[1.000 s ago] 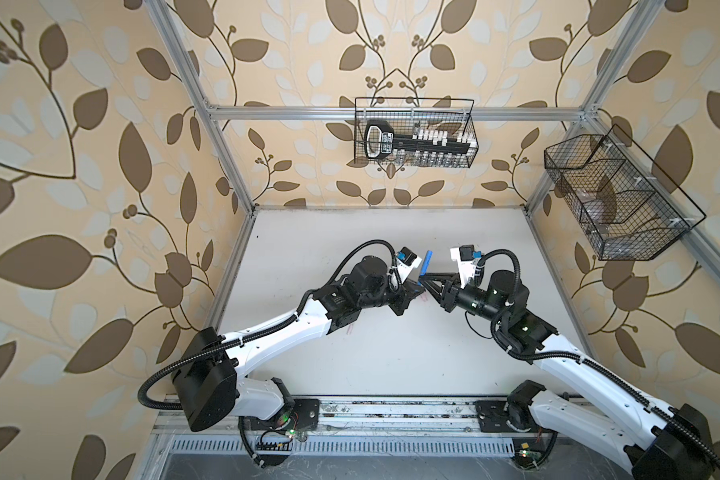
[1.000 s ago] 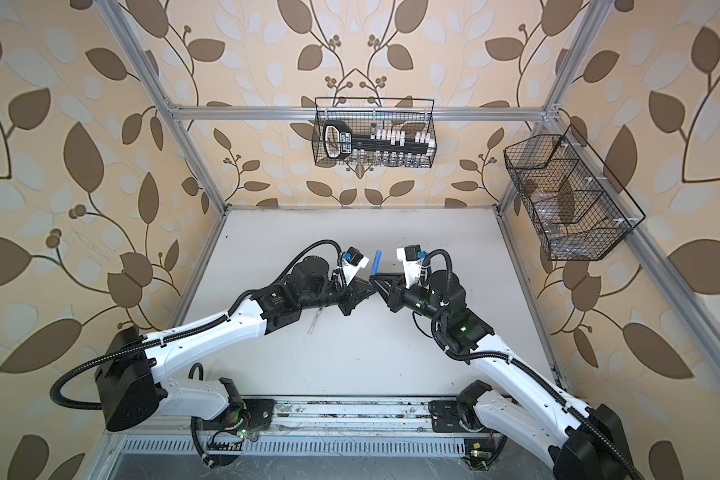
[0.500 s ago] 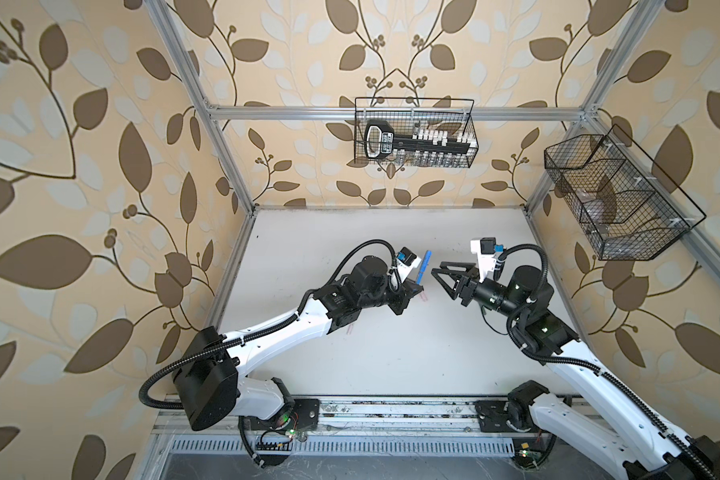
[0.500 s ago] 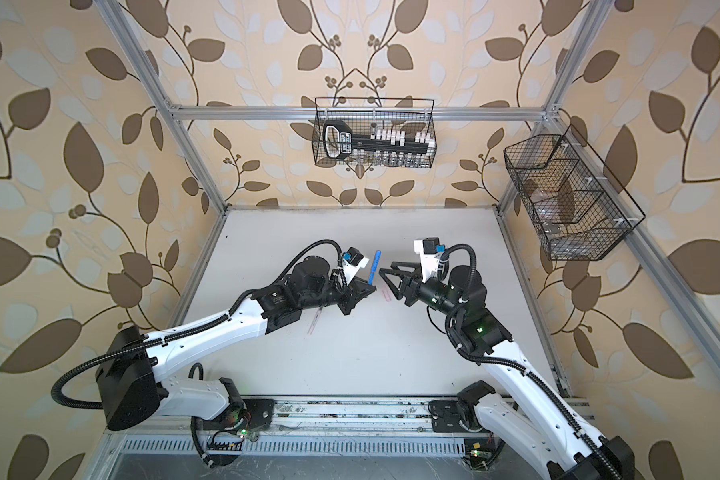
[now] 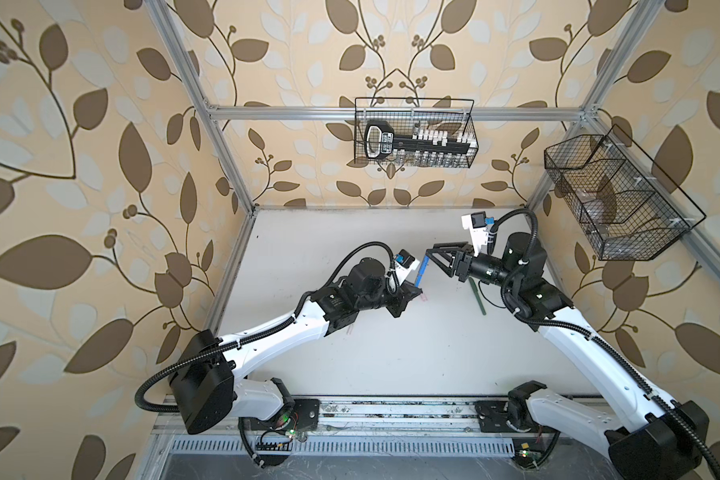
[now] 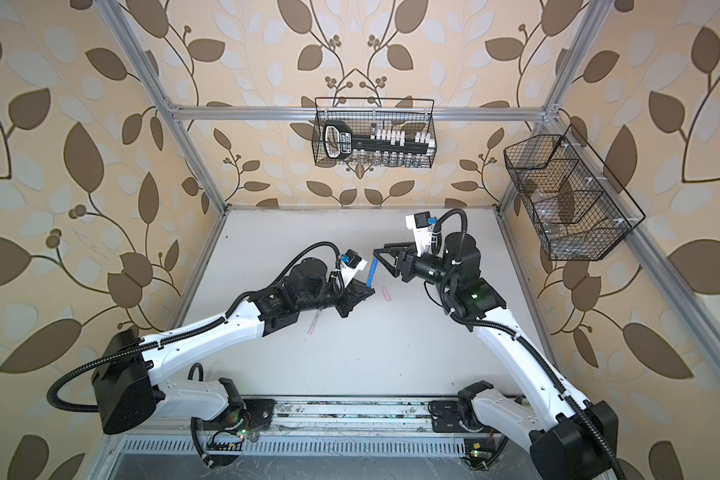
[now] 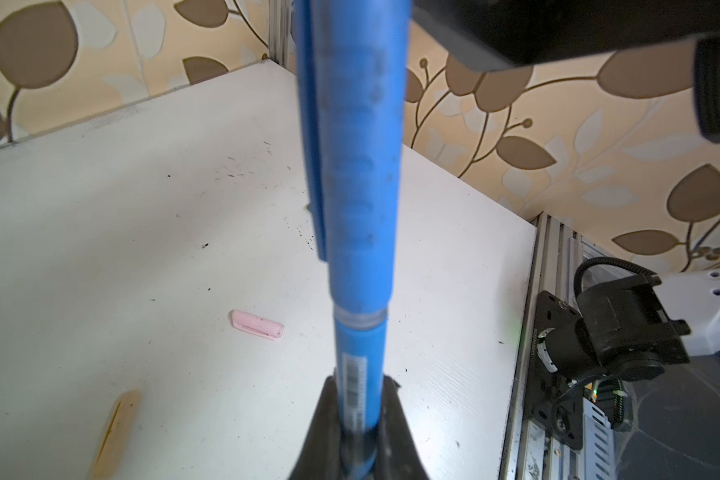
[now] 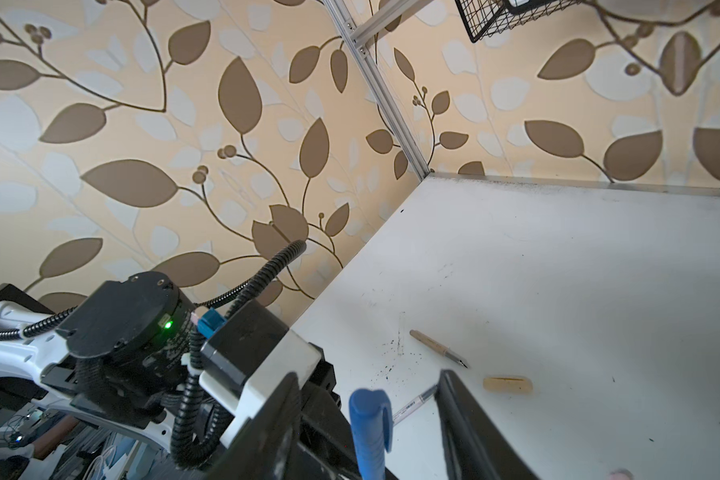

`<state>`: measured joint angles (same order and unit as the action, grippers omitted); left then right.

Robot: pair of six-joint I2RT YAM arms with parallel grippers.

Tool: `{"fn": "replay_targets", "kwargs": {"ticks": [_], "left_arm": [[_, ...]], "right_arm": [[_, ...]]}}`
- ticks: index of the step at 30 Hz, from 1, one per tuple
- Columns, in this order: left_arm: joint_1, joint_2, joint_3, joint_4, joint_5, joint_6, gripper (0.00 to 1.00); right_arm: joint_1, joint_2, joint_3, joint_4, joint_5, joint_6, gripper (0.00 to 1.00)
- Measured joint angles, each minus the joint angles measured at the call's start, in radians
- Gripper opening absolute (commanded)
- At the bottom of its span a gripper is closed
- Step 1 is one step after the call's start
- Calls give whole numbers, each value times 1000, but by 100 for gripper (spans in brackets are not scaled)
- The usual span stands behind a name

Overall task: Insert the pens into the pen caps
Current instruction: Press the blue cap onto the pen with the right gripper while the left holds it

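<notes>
Roughly upright, blue pen (image 5: 422, 269) in left claw (image 5: 415, 287) points cap-end upward.

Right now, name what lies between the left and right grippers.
A blue plastic capped pen, held by the shut left gripper, its cap end inside the open right gripper; the right wrist view shows this.

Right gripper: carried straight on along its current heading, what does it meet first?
The capped blue pen held in the left gripper. Its top appears to sit between the open jaws of the right gripper, though depth is uncertain.
</notes>
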<state>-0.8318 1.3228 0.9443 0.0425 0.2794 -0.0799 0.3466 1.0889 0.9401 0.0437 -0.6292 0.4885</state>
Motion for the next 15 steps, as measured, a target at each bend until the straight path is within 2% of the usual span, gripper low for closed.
{"fn": "replay_targets", "kwargs": {"ticks": [6, 15], "left_arm": [[0, 0, 0, -10, 3, 0, 0], [0, -3, 0, -15, 1, 3, 0]], "right_arm": [[4, 36, 8, -25, -26, -4, 43], [30, 34, 8, -86, -26, -31, 20]]}}
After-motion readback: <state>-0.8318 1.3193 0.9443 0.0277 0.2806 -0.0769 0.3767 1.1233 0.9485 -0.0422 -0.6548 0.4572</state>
